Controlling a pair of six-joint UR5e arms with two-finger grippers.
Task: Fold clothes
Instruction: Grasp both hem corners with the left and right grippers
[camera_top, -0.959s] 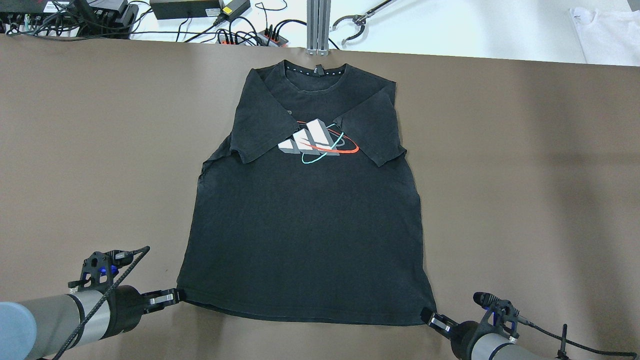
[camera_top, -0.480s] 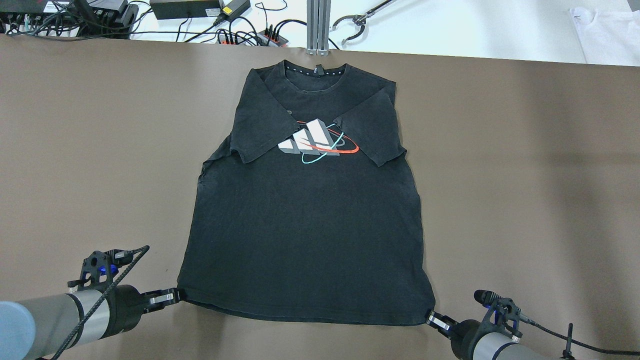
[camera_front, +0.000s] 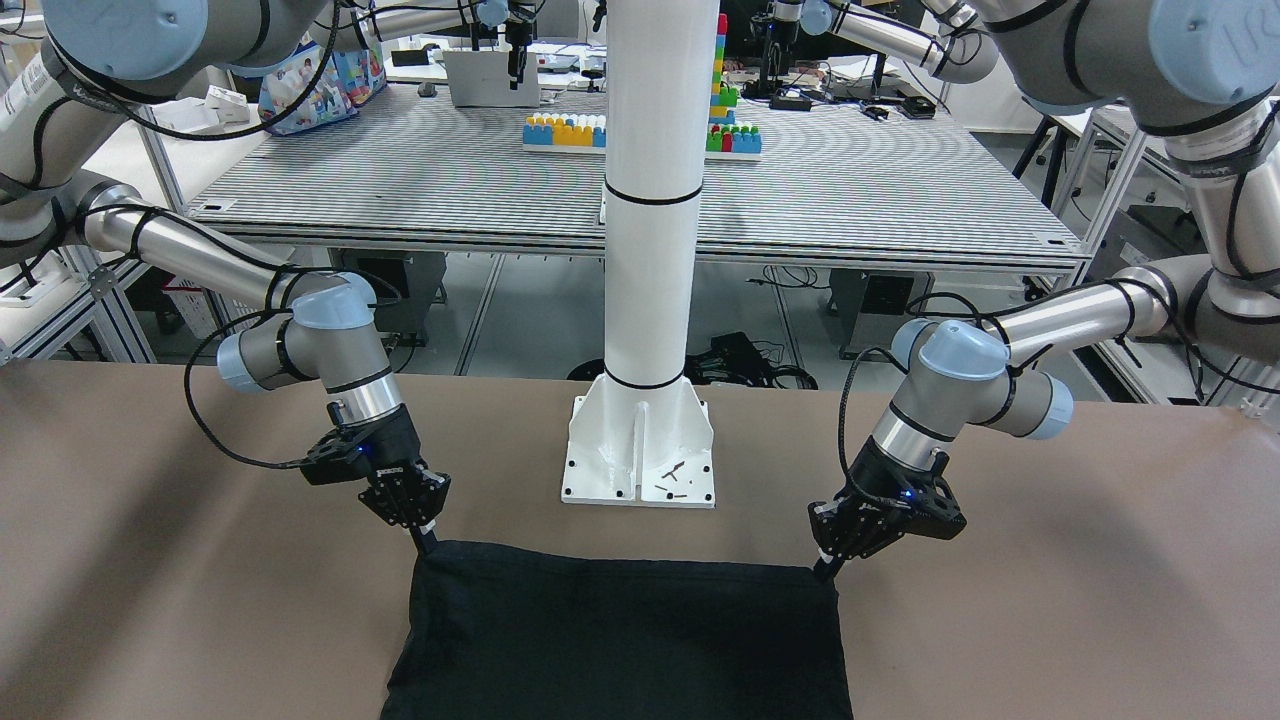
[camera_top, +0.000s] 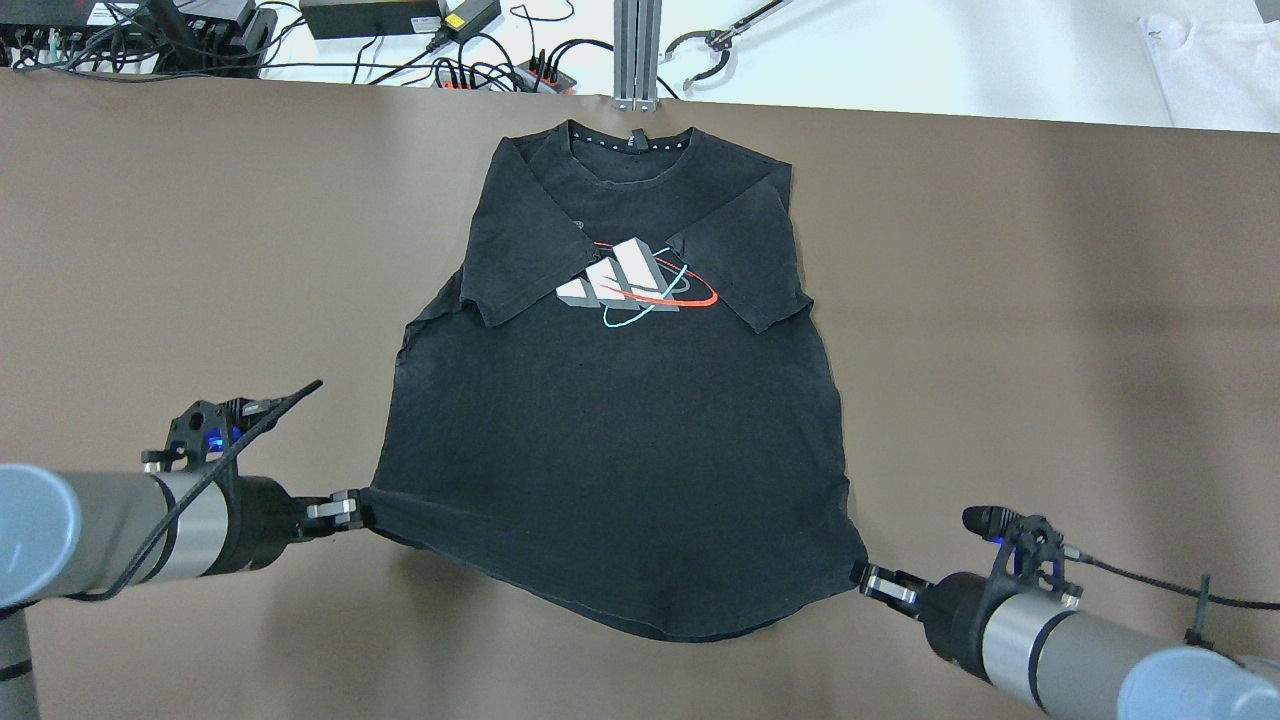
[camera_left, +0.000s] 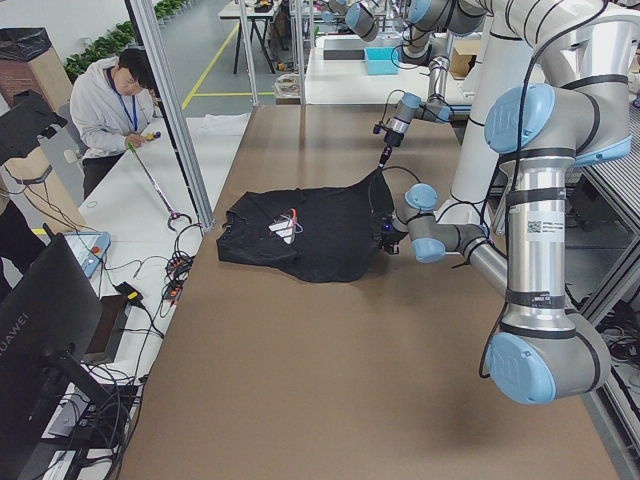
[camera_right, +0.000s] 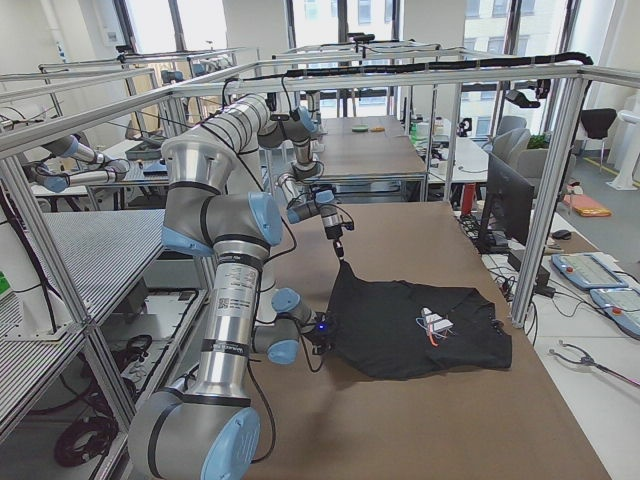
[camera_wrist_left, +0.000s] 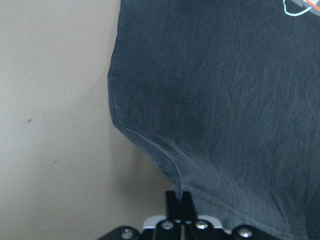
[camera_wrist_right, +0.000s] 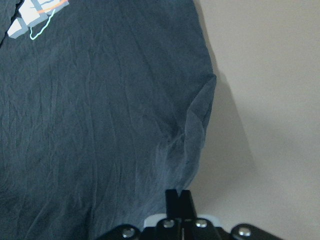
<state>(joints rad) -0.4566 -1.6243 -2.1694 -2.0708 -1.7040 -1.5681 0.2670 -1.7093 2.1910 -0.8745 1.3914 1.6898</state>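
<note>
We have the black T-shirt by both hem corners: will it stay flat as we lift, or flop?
Likely floppy: between the left gripper and right gripper the T-shirt hem sags in a curve. Probably light: fingertip pinches raise both corners with only small creases. The folded-in sleeves might shift if it is dragged.

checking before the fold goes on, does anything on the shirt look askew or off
Slightly. The t-shirt is held unevenly: in the overhead view the left gripper pinches its hem corner farther forward than the right gripper pinches the other, so the hem runs skewed and sags in a curve between them. No damage shows.
</note>
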